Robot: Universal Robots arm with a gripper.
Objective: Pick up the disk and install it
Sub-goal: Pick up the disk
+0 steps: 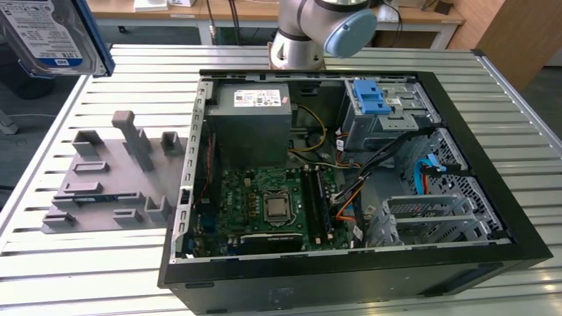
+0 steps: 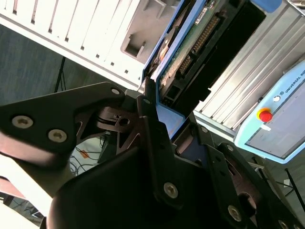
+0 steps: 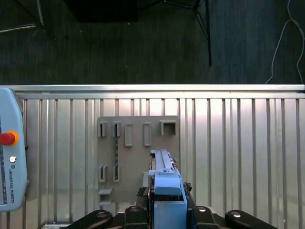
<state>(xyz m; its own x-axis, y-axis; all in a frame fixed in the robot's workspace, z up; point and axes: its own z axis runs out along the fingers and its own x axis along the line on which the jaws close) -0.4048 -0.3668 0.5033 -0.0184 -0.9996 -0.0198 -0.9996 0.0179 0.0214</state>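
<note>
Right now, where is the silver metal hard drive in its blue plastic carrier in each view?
Exterior view: the silver disk in its blue carrier, the exterior view's upper left, label showing.
Second wrist view: disk board-side out, clamped in the gripper.
First wrist view: disk edge-on, overlapping the grey slotted plate.
Shared: ribbed metal table.

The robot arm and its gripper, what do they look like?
The arm is a smooth silver-grey tube with a rounded pale blue cap on its joint. The gripper is matt black. It is built of flat linkage plates pinned with silver screws and has narrow black fingers.
</note>
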